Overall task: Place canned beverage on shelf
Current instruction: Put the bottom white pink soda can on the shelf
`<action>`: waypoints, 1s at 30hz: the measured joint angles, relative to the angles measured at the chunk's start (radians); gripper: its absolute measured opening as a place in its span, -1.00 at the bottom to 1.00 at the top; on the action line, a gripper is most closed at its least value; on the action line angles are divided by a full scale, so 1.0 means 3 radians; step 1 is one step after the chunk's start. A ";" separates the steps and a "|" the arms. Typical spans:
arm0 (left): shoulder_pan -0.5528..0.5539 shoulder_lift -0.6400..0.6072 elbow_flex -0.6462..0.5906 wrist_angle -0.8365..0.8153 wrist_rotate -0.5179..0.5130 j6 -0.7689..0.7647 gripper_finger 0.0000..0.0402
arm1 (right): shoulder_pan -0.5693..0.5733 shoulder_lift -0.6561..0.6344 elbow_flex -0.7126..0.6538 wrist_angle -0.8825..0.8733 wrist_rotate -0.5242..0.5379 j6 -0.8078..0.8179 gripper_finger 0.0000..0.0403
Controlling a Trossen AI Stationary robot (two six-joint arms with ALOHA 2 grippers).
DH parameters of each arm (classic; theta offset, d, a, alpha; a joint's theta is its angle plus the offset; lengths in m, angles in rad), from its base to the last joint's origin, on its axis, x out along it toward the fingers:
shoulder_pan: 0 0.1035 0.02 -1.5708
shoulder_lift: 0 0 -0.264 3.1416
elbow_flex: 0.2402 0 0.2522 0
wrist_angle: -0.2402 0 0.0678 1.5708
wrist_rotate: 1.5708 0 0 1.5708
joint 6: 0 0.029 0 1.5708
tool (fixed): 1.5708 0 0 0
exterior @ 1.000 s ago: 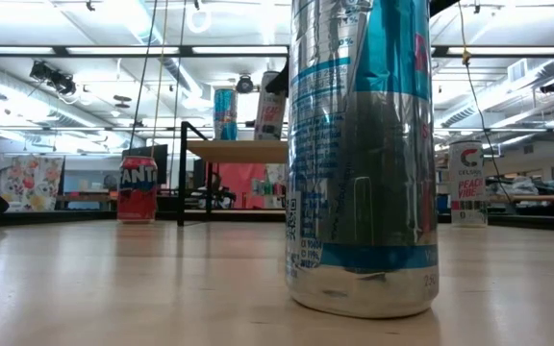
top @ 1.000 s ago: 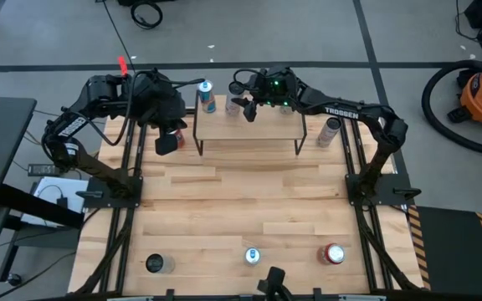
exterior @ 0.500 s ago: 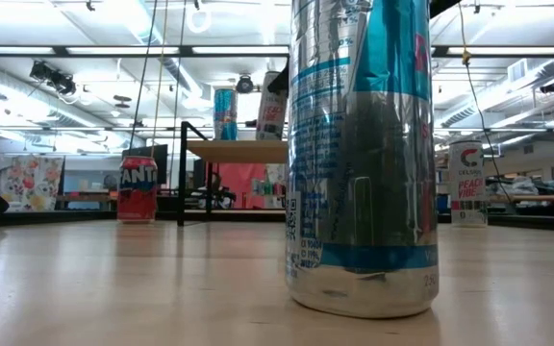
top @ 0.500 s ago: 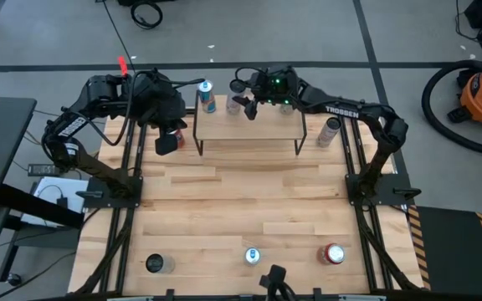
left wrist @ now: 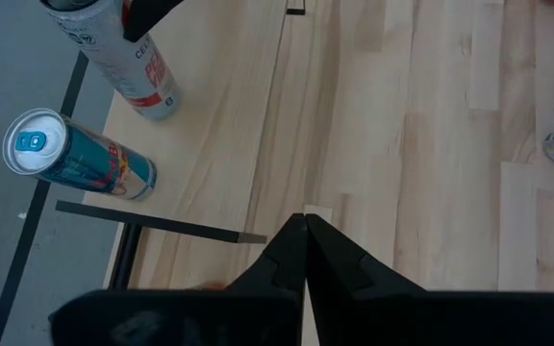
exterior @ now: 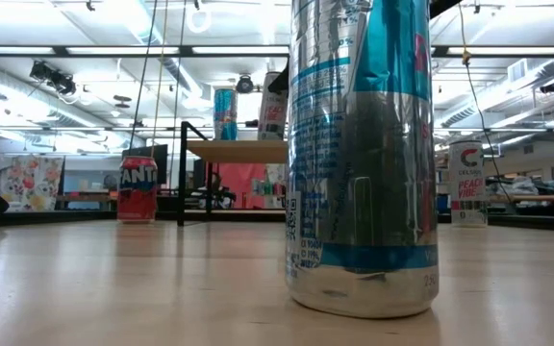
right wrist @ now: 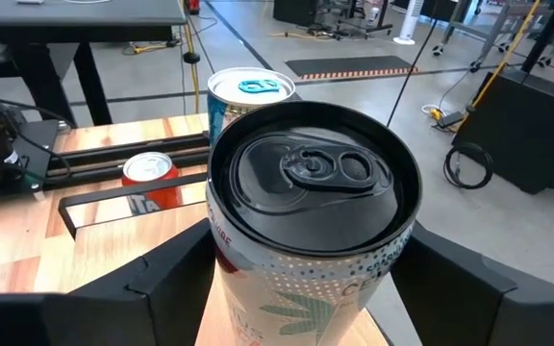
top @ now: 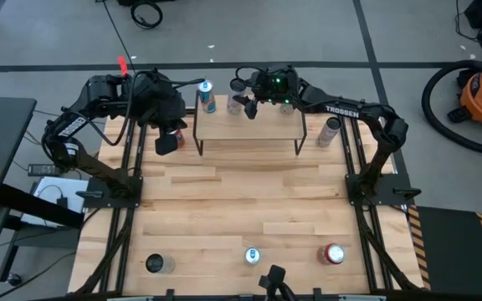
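My right claw (top: 243,106) at shelf (top: 249,130) far edge, fingers spread either side of white can (right wrist: 311,207); contact unclear, looks released. Can upright on shelf, beside blue can (top: 207,96). My left claw (left wrist: 303,226) clenched, empty, above worktop (top: 241,201).

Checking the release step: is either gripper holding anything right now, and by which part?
Left gripper is shut, empty. Right gripper straddles the white can's sides on the shelf; grip or release cannot be told.
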 joint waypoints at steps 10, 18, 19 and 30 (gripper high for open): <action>0.0000 0.0000 0.0000 0.0000 0.0000 0.0000 -0.96 | 0.0000 -0.0014 0.0005 0.0033 -0.0003 -0.0008 0.56; 0.0000 0.0000 0.0000 0.0000 0.0000 0.0000 -0.96 | 0.0000 -0.0014 0.0005 0.0109 0.0015 -0.0087 0.56; 0.0000 0.0000 0.0000 0.0000 0.0000 0.0000 -0.96 | 0.0000 -0.0014 0.0005 0.0128 0.0015 -0.0086 0.56; 0.0000 0.0001 0.0000 0.0000 0.0000 0.0000 -0.96 | 0.0000 -0.0296 0.0003 -0.0126 0.0010 -0.0072 0.56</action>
